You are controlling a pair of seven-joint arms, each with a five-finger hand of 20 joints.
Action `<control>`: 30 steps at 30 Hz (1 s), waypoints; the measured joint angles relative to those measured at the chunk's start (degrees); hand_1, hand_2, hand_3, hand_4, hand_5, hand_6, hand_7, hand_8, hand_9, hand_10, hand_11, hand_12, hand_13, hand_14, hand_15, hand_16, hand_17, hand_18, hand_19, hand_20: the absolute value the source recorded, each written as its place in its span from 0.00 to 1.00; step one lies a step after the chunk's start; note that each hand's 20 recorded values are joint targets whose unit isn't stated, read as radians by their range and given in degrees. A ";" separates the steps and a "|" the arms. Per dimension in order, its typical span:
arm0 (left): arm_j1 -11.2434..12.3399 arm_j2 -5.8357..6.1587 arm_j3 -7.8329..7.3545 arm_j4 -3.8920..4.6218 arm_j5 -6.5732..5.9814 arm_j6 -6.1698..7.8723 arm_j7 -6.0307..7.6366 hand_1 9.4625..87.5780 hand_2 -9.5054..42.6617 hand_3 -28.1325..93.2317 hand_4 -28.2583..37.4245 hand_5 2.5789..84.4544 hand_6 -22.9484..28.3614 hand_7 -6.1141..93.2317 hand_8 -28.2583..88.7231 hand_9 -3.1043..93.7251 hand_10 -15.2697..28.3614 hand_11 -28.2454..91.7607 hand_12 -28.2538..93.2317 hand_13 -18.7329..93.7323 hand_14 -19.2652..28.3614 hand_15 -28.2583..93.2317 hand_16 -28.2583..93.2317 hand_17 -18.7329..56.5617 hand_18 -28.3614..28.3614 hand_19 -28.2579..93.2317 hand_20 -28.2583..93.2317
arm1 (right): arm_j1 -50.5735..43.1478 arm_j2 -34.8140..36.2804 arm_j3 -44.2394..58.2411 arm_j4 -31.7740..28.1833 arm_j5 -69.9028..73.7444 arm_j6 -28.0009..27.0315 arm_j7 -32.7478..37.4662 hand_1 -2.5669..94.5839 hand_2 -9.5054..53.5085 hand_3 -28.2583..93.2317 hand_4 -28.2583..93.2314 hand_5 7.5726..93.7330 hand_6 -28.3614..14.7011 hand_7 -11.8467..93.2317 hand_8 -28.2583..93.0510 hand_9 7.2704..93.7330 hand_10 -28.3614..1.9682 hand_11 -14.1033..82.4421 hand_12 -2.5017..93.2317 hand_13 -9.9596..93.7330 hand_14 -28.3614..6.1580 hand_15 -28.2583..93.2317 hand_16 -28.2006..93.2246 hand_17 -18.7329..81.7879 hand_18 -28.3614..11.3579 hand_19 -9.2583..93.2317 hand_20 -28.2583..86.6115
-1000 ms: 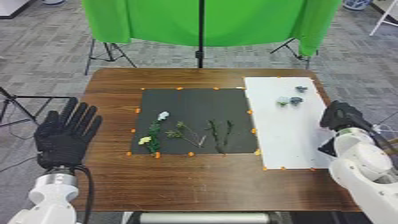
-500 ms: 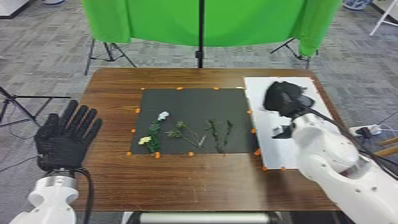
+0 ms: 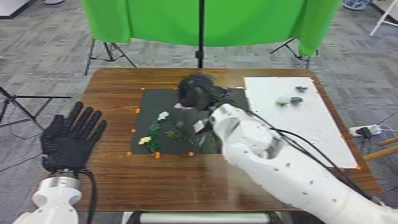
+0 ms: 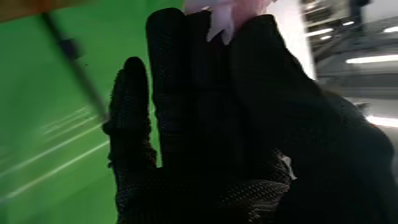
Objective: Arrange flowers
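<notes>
Presently, right hand: the pink flower [image 4: 224, 15] is pinched between thumb and fingertips, and the hand [image 3: 196, 89] is held over the far part of the black mat [image 3: 151, 102].
Pink flower: only a small grip on the petals can be made out; if it is loosened or squeezed too hard, the bloom could be dropped askew or creased.
Glove fabric: petals might be snagged at release, and the bloom pulled out of place.
Green stems [image 3: 173, 132]: they are partly covered by the right wrist, so they could be brushed aside if the arm is lowered too far.
White flower [image 3: 163, 116] and yellow flower [image 3: 144, 140]: both are laid on the mat's left side; they could be knocked by a sideways sweep.
White sheet [image 3: 306, 132]: blue-grey blooms [image 3: 296, 100] are left there, well clear of the hand.
Left hand [image 3: 69, 142]: wide, fingers straight, beside the table [image 3: 133, 185].
</notes>
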 measured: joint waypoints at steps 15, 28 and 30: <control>-1.97 0.56 0.58 1.02 -0.01 -0.13 -1.68 0.21 0.44 0.90 0.00 0.48 0.61 0.15 0.18 0.36 0.66 0.36 0.32 0.40 0.68 0.44 0.21 0.20 0.72 0.42 0.35 | 1.41 -4.92 -7.48 7.54 -2.07 1.61 1.18 0.66 0.00 0.80 0.00 0.79 0.67 0.41 0.23 0.84 0.60 0.20 0.35 0.73 0.63 0.46 0.55 0.45 0.22 0.83 0.57; -2.01 0.51 0.11 1.22 -0.08 -0.27 -1.97 0.21 0.44 0.90 0.00 0.48 0.61 0.15 0.18 0.37 0.66 0.36 0.32 0.39 0.68 0.44 0.21 0.20 0.71 0.42 0.35 | -2.47 -3.05 -2.65 3.96 -0.96 0.72 2.45 0.51 0.00 0.89 0.00 0.65 0.62 0.31 0.12 0.61 0.45 0.30 0.18 0.62 0.46 0.59 0.38 0.42 0.19 0.83 0.55; -1.89 0.26 -0.06 1.15 -0.07 -0.39 -1.93 0.21 0.44 0.90 0.00 0.48 0.61 0.15 0.18 0.37 0.66 0.36 0.32 0.39 0.68 0.44 0.21 0.20 0.71 0.42 0.35 | -4.83 -2.47 1.08 0.83 0.30 0.39 3.48 0.49 0.00 0.90 0.00 0.61 0.60 0.29 0.12 0.57 0.42 0.29 0.18 0.58 0.44 0.57 0.37 0.41 0.19 0.81 0.54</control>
